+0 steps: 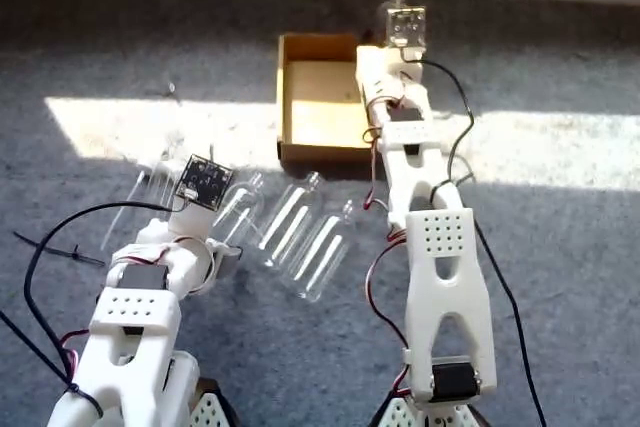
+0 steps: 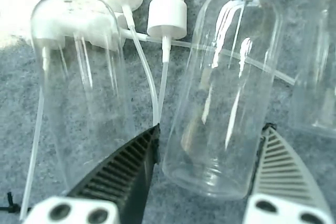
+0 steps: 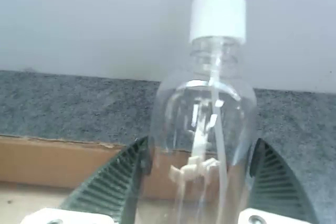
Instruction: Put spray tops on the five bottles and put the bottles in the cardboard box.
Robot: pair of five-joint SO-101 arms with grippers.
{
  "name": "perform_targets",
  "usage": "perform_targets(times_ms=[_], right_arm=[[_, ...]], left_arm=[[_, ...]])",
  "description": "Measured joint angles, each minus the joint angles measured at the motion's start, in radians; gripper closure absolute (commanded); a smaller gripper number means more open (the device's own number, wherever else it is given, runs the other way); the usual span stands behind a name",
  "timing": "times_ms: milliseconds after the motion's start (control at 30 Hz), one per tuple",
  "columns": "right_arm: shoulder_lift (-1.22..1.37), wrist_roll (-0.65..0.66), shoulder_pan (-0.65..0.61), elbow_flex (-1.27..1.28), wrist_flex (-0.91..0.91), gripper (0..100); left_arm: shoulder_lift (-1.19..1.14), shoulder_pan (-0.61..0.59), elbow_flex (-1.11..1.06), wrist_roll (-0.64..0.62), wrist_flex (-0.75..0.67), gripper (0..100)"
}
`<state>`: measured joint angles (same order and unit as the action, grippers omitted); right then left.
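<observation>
Straddling an upright clear bottle [image 3: 202, 114] with the right gripper [image 3: 199, 156], with jaws open around its body and a white spray top [image 3: 218, 17] already seated on its neck. Showing it at the far right corner of the cardboard box [image 1: 283, 97]; hard to tell whether over the inside or just past the wall. Counting that as one bottle of five capped and none packed, judging by the bare cardboard on the box floor. Straddling a second, uncapped bottle [image 2: 226, 77] with the left gripper [image 2: 210, 129], jaws released and standing wide on either side of its base end, not pressing the plastic. Lying flat on the grey carpet [image 1: 560, 247] there, just beside a neighbouring uncapped bottle [image 2: 79, 77] and near at least one more of the same. Showing loose spray tops [image 2: 167, 11] with long dip tubes just beyond those bottles, unfitted. Leaving, by this reckoning, most of the job: lowering the capped bottle into the box, then fitting tops to the bottles on the carpet and boxing each in turn
</observation>
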<state>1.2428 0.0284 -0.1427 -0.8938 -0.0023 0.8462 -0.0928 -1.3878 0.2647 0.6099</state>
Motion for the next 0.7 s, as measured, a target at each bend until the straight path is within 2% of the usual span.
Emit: perform_targets(times_ms=[267,433,700], right_arm=[[-0.02,0.0,0.0,0.002,0.015,73.8],[-0.123,-0.008,0.005,0.002,0.199,73.8],[-0.158,-0.008,0.008,0.002,0.261,73.8]], left_arm=[[0.0,0.002,-0.014,0.0,-0.034,72],[0.0,0.002,-0.014,0.0,-0.035,72],[0.0,0.002,-0.014,0.0,-0.037,72]])
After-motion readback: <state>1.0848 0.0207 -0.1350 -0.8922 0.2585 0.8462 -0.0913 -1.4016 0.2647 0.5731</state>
